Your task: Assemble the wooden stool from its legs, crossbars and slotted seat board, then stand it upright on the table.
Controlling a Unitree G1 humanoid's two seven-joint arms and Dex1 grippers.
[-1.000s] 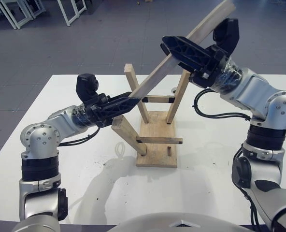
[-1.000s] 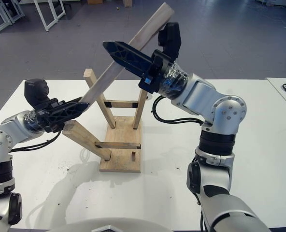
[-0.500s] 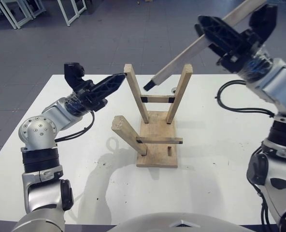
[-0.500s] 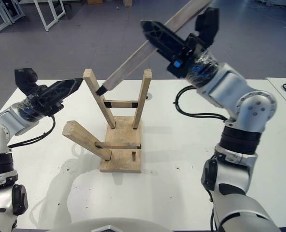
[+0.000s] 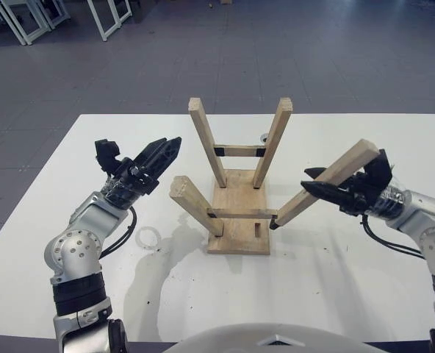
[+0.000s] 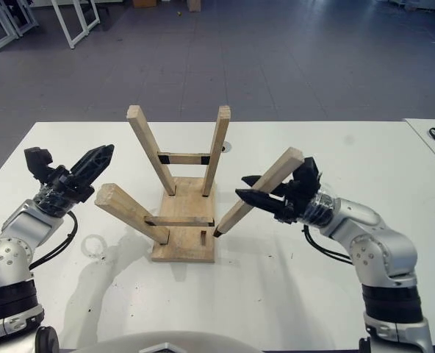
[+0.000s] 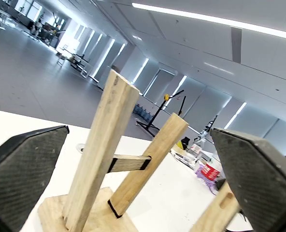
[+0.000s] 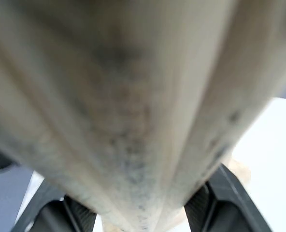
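Pale wood seat board (image 5: pixel 237 239) lies flat mid-tabletop, nearer the far edge. 2 legs stand in it, far-left leg (image 5: pixel 206 140) and far-right leg (image 5: pixel 273 141), splayed at top and joined by upper crossbar (image 5: pixel 239 151). Third leg (image 5: pixel 191 202) tilts toward the left edge, with lower crossbar (image 5: pixel 244 214) stuck in it. Fourth leg (image 5: pixel 350 163) slants in the right gripper (image 5: pixel 313 184), its dark-tipped low end at the board's right edge.
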